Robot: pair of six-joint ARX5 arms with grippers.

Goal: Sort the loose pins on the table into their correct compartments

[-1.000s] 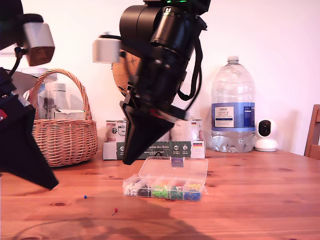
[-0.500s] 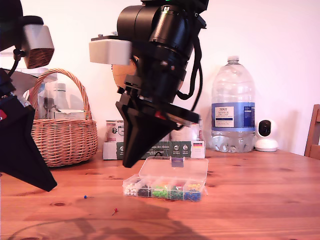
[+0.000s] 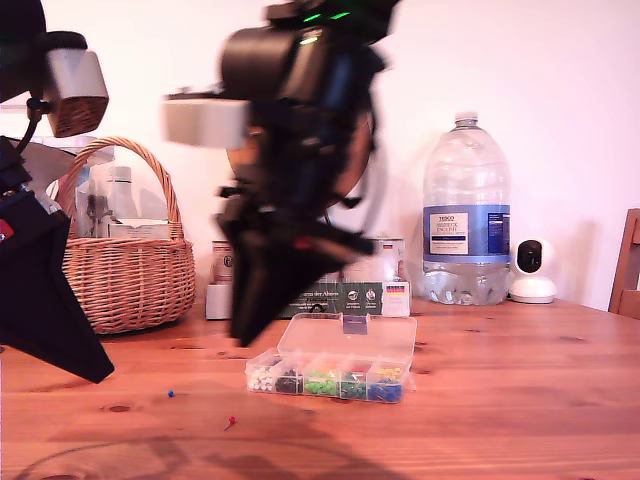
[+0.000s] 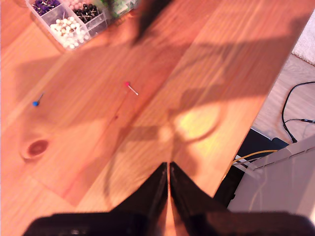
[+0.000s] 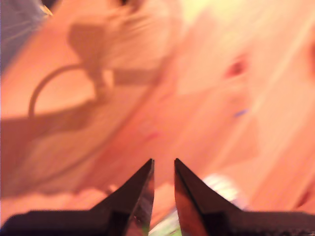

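Loose pins point(image 3: 231, 422) tiny; first gripper point(image 4: 169, 167) pinched together, second gripper point(image 5: 164, 167) blurred, parted.

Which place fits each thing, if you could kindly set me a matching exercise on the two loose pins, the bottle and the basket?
1. red pin
2. blue pin
3. water bottle
4. wicker basket

A. beside the white camera
B. at the back, exterior view's left
C. loose, nearest the viewer
D. loose, further to the exterior view's left than the other pin

Pairs: 1-C, 2-D, 3-A, 4-B
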